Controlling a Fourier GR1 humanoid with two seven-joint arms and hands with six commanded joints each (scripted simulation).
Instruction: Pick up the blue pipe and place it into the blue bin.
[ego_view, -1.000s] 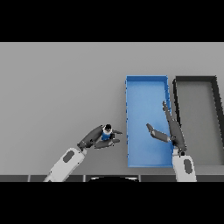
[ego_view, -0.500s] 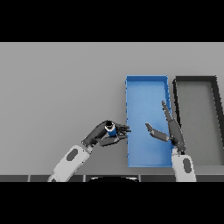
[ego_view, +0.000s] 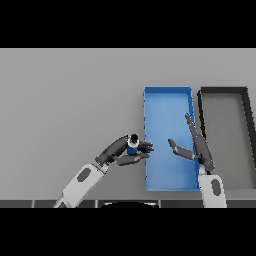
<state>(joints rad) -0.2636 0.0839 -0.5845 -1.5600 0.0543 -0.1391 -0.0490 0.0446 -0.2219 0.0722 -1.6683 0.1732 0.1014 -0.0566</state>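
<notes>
My left hand (ego_view: 120, 150) is shut on the blue pipe (ego_view: 132, 147), a short blue piece with a dark round top. Its fingertips reach the left wall of the blue bin (ego_view: 166, 95). The bin is a long blue tray right of centre. My right hand (ego_view: 199, 148) hovers over the bin's right half, fingers straight and thumb spread toward the left.
A dark grey bin (ego_view: 245, 102) stands directly right of the blue bin, nearly touching it. The grey table (ego_view: 70, 100) stretches to the left and far side.
My left hand has carried the blue pipe to the right, from well left of the bin up to its left wall. The right hand has hardly moved.
</notes>
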